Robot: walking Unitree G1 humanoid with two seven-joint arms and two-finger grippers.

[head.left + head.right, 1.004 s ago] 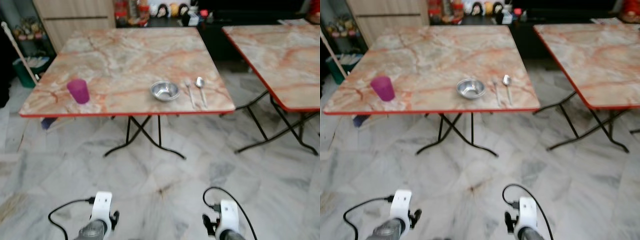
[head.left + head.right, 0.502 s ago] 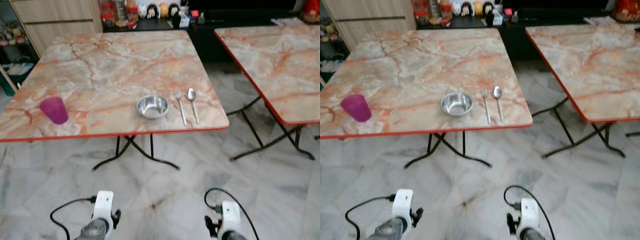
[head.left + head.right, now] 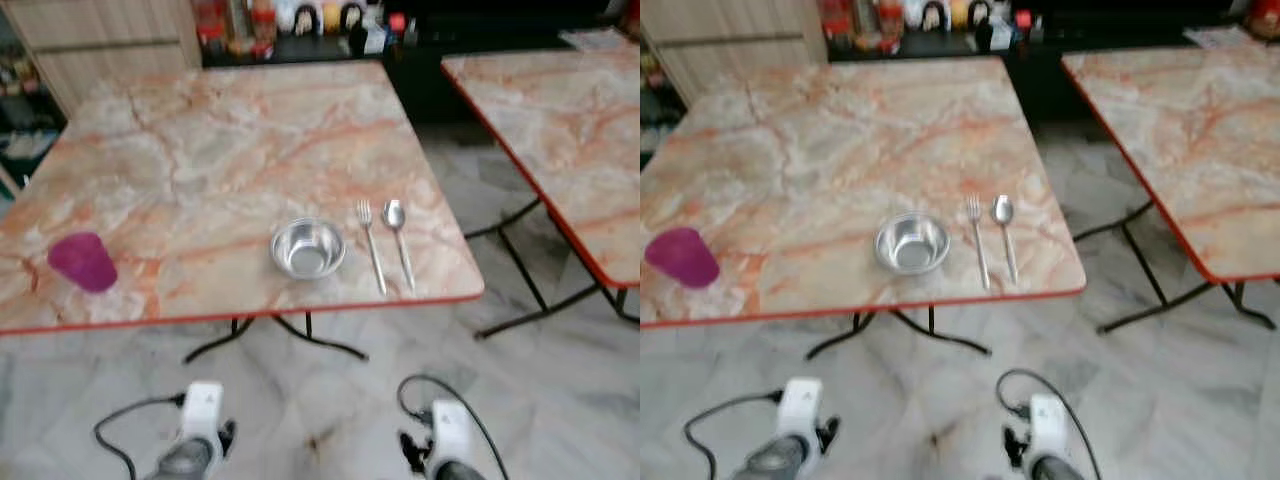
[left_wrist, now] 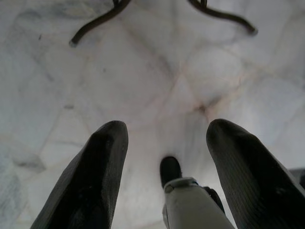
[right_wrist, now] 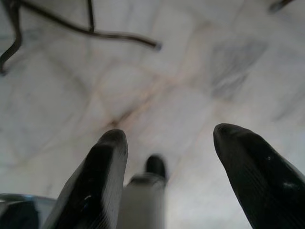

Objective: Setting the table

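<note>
A marble-topped folding table (image 3: 220,150) with a red edge stands before me. Near its front edge sits a steel bowl (image 3: 308,249), with a fork (image 3: 371,255) and a spoon (image 3: 399,238) laid side by side to its right. A purple cup (image 3: 82,262) stands at the front left. Both arms hang low over the floor, their wrists at the bottom of the head views. My left gripper (image 4: 164,138) and my right gripper (image 5: 169,143) are open, fingers spread over bare floor, holding nothing.
A second marble table (image 3: 560,110) stands to the right, with a gap of floor between the two. Black folding legs (image 3: 290,335) cross under the near table. A dark counter with small items (image 3: 330,20) runs along the back. Wooden cabinet (image 3: 100,40) at back left.
The whole view has shifted: the table looms larger and lower in frame, so the camera has come closer. Bowl, fork, spoon and cup keep their places on the table.
</note>
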